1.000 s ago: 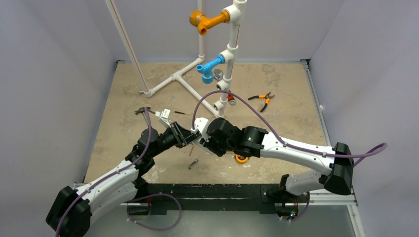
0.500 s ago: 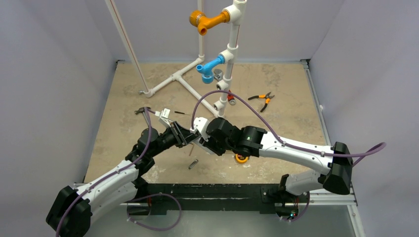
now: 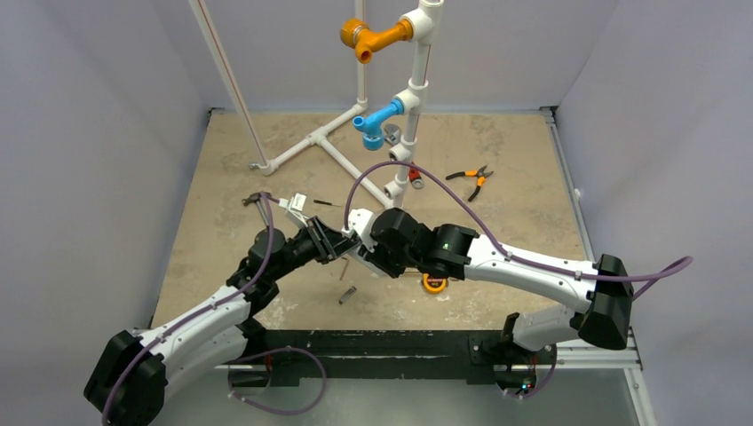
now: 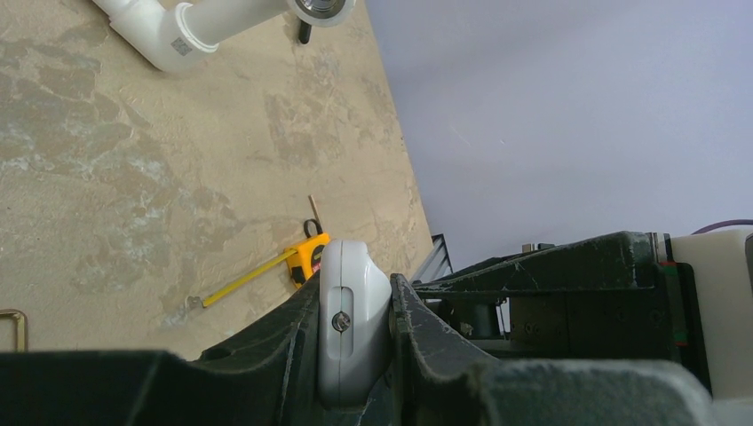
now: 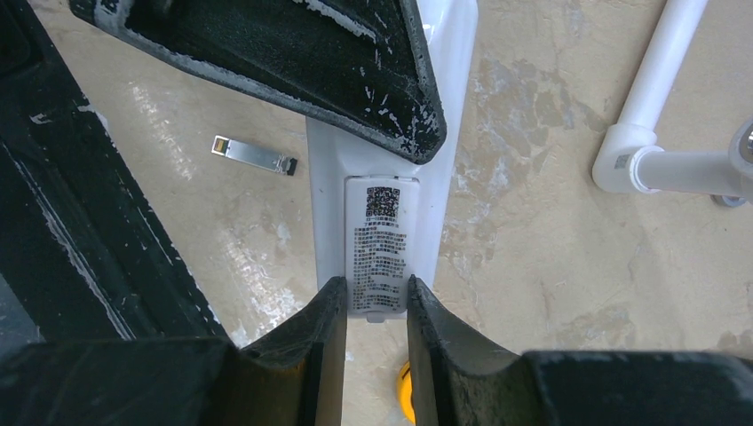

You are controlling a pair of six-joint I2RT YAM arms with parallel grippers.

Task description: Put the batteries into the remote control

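above the middle of the counter [image 3: 222, 177] we have the left tool [image 4: 355, 297] clamped on the rounded end of the remote control [image 5: 453, 133], and the right tool [image 5: 373, 306] pinching its other end at the labelled back cover [image 5: 382, 240]. the step looks like getting that cover off, so we should keep the left grip firm and slide along the body, not twist. the top camera mostly hides the remote behind both wrists, only the right wrist shows the cover shut, and we see no batteries anywhere.
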